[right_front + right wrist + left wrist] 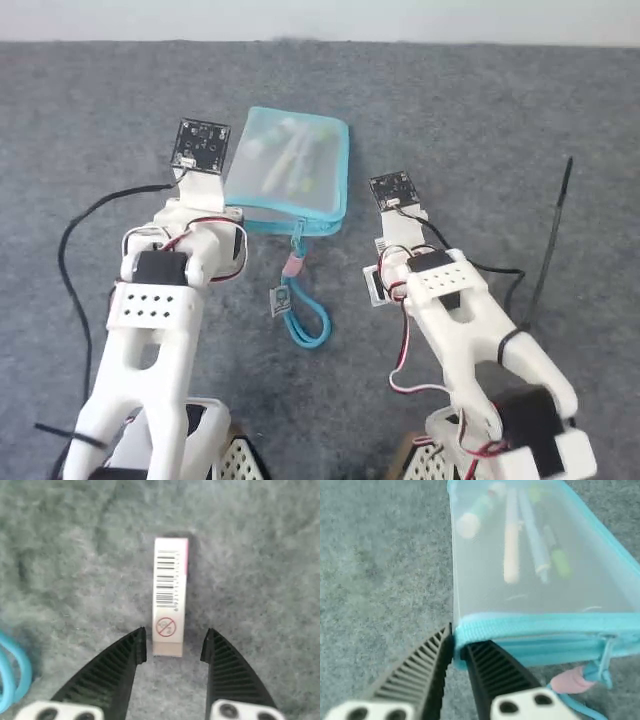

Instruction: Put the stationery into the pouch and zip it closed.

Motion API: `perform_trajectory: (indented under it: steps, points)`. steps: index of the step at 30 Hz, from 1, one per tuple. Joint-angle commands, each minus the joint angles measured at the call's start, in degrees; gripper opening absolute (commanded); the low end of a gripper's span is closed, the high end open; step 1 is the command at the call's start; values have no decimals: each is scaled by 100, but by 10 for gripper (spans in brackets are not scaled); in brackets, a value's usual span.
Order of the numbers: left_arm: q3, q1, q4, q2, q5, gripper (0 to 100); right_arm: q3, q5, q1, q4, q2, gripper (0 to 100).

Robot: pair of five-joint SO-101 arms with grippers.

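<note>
**Right gripper (175,642) released astride the loose carton (170,597); left gripper (457,647) clenched on a corner of the pouch (530,580).**

We find the right jaws spread, one either side of the carton's near end, apart from it. The carton lies flat on the table (500,100), right of centre and nearer the front edge than the pouch. Its long axis runs from front edge to far edge, in line with the jaws. We judge it light, stiff and smooth-sided, best held across its narrow width near the middle. The left jaws pinch the pouch's zip-side corner. The pouch lies mid-table toward the far edge. It is soft and translucent, and the pens (511,540) inside point roughly from zip edge to far edge.
</note>
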Motion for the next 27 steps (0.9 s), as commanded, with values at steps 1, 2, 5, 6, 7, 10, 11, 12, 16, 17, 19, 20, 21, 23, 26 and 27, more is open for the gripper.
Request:
perform_trajectory:
  steps: [1,2,5,6,7,10,11,12,16,17,19,20,21,23,26,27]
  points:
    - [-75,-53,-229,-308,79,10,-299,-44,31,-145,66,139]
    - [-84,-53,-229,-308,79,10,-308,-44,40,-145,84,110]
    - [-84,-53,-229,-308,79,10,-308,-35,57,-145,92,25]
    - [-84,-53,-229,-308,79,10,-308,-35,66,-127,84,6]
    - [-75,-53,-229,-308,97,10,-308,-35,66,-84,75,6]
    - [-66,18,-229,-281,158,10,-360,-35,242,233,-127,6]
    - [-57,88,-229,-273,211,10,-448,-35,382,514,-338,6]
    - [-40,176,-237,-273,255,10,-563,-35,567,884,-576,6]
    - [295,703,-791,-273,378,10,-1081,484,1262,2290,-1903,6]
    - [400,818,-976,-273,422,10,-1178,615,1367,2563,-2273,6]
    - [576,967,-1292,-264,484,10,-1371,879,1411,3099,-2967,6]
    - [646,1029,-1424,-264,492,10,-1512,993,1402,3407,-3257,6]
    - [708,1073,-1547,-264,527,10,-1653,1108,1314,3688,-3521,6]
    - [822,1152,-1785,-264,598,10,-1987,1336,1024,4171,-3829,6]
    - [1015,1284,-2163,-264,598,10,-2453,1512,303,4646,-3846,6]
    - [1095,1327,-2303,-264,598,10,-2576,1503,13,4752,-3785,6]
